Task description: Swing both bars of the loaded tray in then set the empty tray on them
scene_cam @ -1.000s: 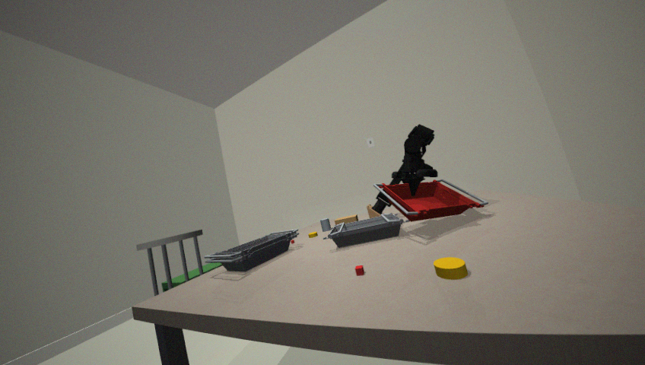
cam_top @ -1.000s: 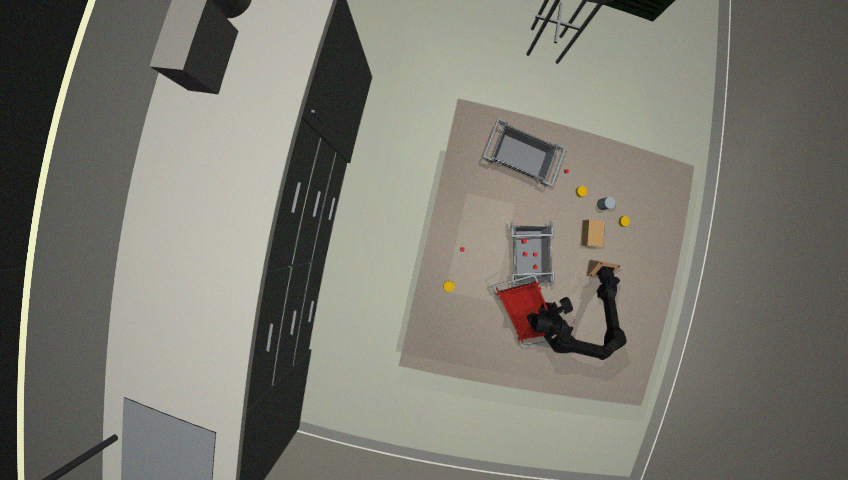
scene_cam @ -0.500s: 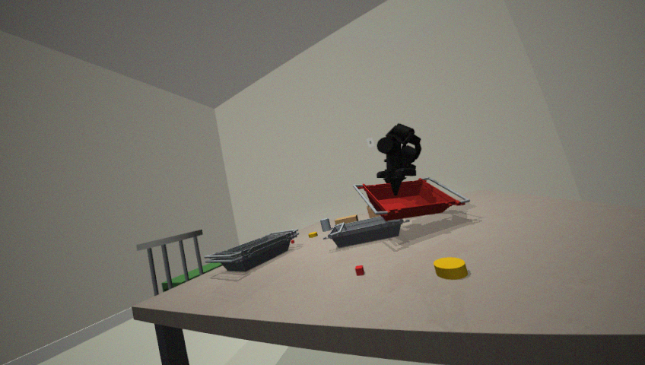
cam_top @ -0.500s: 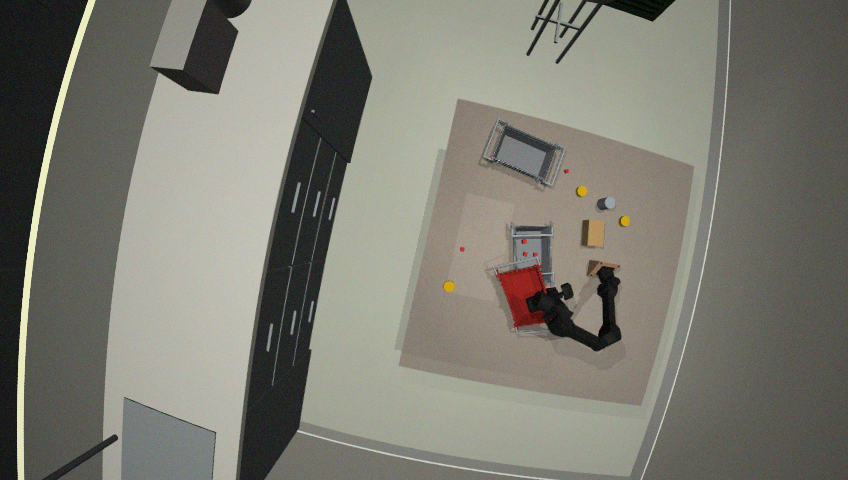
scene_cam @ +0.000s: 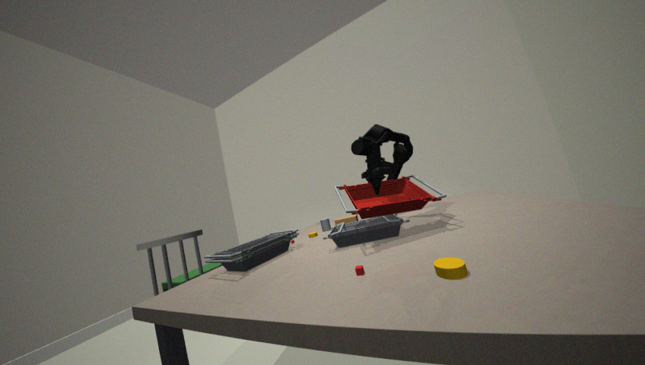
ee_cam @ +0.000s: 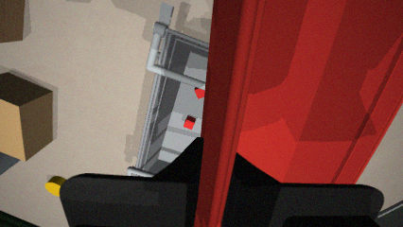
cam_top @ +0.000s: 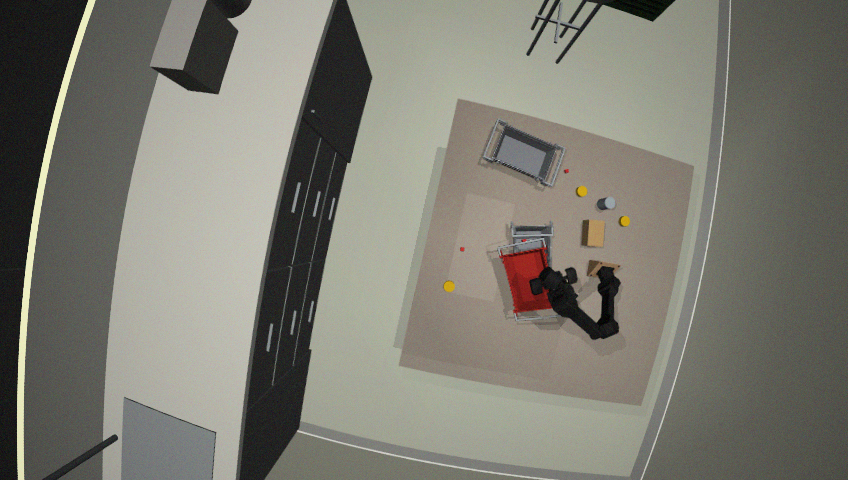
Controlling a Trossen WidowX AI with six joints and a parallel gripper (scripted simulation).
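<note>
My gripper [cam_top: 551,281] [scene_cam: 376,192] [ee_cam: 206,144] is shut on one long side wall of the empty red tray [cam_top: 523,276] [scene_cam: 400,207] [ee_cam: 303,109]. The red tray hangs above the grey loaded tray [scene_cam: 370,234] [ee_cam: 150,113], turned slightly against it and overhanging past one end in the top view; its own wire bars stick out at its ends. One bar of the loaded tray [cam_top: 532,233] lies in across its top; the other bar [ee_cam: 177,78] also lies in, partly hidden by the red wall. Small red blocks [ee_cam: 189,123] show inside. The rest of the load is hidden.
Another grey tray [cam_top: 493,159] [scene_cam: 258,258] stands apart. A wooden block [cam_top: 593,233] [ee_cam: 38,125], a grey cylinder [cam_top: 606,203] and a yellow disc [cam_top: 581,190] stand beside the loaded tray. Another yellow disc [cam_top: 449,286] [scene_cam: 450,268] and a loose red cube [cam_top: 462,249] [scene_cam: 359,270] lie opposite.
</note>
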